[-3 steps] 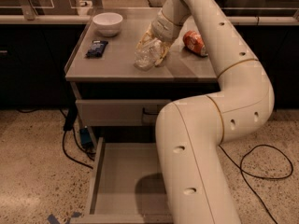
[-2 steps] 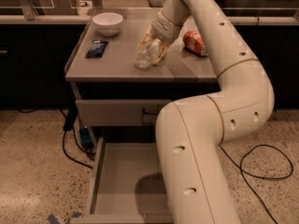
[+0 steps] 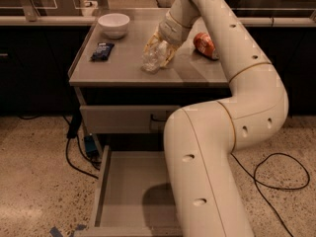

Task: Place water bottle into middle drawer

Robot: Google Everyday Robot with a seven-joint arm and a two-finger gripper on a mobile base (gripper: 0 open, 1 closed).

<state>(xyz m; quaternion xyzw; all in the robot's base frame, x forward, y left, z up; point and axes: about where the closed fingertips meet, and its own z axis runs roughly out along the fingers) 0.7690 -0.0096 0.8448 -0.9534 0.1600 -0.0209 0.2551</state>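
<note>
The water bottle (image 3: 151, 59), clear and crinkly, rests tilted on the grey cabinet top (image 3: 111, 69) near its middle. My gripper (image 3: 161, 47) reaches down from the back right, and its yellowish fingers (image 3: 169, 52) are closed around the bottle's upper part. The middle drawer (image 3: 131, 191) stands pulled out low at the front, a shallow grey tray with nothing on its floor. My arm's thick white link (image 3: 207, 172) hides the drawer's right side.
A white bowl (image 3: 114, 23) and a dark blue packet (image 3: 102, 51) lie on the top's left. A red soda can (image 3: 205, 44) lies at the right. A shut drawer front with a black handle (image 3: 127, 118) is above the open tray. Cables (image 3: 276, 174) trail on the floor.
</note>
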